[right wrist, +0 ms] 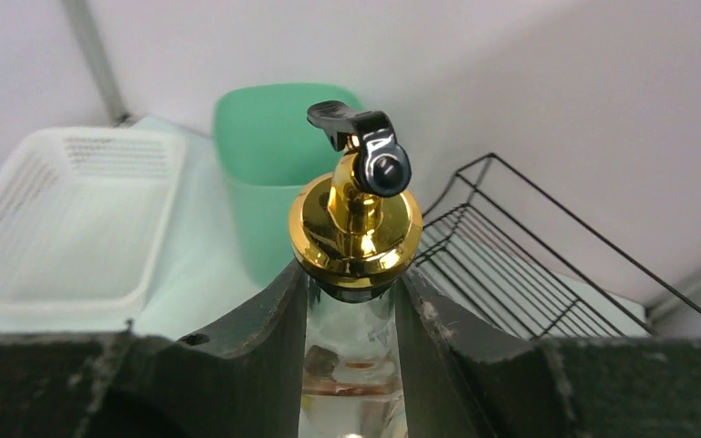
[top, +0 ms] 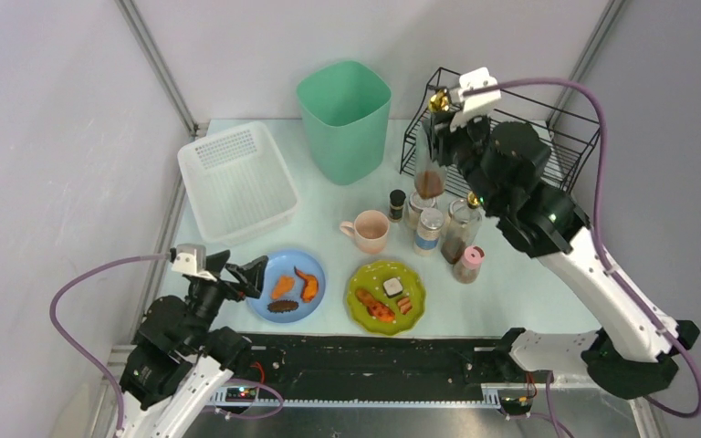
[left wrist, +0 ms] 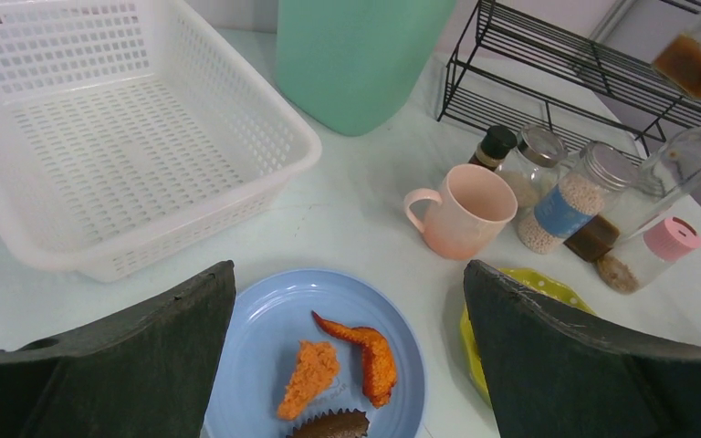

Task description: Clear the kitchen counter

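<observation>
My right gripper (top: 440, 128) is shut on the neck of a glass oil bottle (top: 430, 178) with a gold pourer (right wrist: 356, 219). It holds the bottle upright above the kitchen counter (top: 319, 210), in front of the black wire rack (top: 561, 137). In the right wrist view both fingers press the clear neck (right wrist: 354, 319) just under the pourer. My left gripper (left wrist: 347, 274) hangs open over the near left edge of a blue plate (top: 274, 265) bearing fried pieces, touching nothing.
A white perforated basket (top: 235, 181) and a green bin (top: 344, 119) stand at the back. Mid-counter are a pink mug (top: 368, 231), a small dark bottle (top: 397, 204), two jars (top: 428, 228), a second oil bottle (top: 461, 233), a pink-lidded jar (top: 467, 264) and a yellow-green plate (top: 370, 278) of food.
</observation>
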Robot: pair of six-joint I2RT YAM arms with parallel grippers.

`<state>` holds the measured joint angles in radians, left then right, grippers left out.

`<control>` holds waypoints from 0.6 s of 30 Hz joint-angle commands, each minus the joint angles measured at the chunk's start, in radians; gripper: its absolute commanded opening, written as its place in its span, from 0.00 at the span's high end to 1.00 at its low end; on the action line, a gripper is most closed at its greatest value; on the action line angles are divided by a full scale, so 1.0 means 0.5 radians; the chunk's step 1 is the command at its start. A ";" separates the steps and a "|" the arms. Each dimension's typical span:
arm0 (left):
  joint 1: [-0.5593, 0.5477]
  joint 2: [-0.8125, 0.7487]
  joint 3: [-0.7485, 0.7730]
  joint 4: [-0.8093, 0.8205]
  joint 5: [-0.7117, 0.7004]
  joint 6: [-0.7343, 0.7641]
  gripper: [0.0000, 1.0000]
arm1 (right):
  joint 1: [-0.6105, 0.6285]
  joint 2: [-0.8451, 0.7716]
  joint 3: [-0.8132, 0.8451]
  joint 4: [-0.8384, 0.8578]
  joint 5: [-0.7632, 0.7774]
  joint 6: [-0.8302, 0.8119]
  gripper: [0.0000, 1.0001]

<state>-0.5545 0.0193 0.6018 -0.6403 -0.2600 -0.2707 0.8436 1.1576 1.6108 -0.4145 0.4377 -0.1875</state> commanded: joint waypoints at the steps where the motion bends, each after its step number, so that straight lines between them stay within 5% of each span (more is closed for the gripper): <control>1: -0.008 -0.096 -0.009 0.030 -0.086 0.006 0.02 | -0.276 0.079 0.210 0.461 -0.060 0.039 1.00; 18: -0.008 -0.197 -0.019 0.013 -0.182 -0.012 0.02 | -0.977 0.728 0.674 0.801 -0.234 0.196 1.00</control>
<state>-0.5545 0.0048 0.6010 -0.6441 -0.3180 -0.2718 0.4099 1.4864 1.8194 -0.1913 0.3321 -0.1322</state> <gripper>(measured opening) 0.985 0.397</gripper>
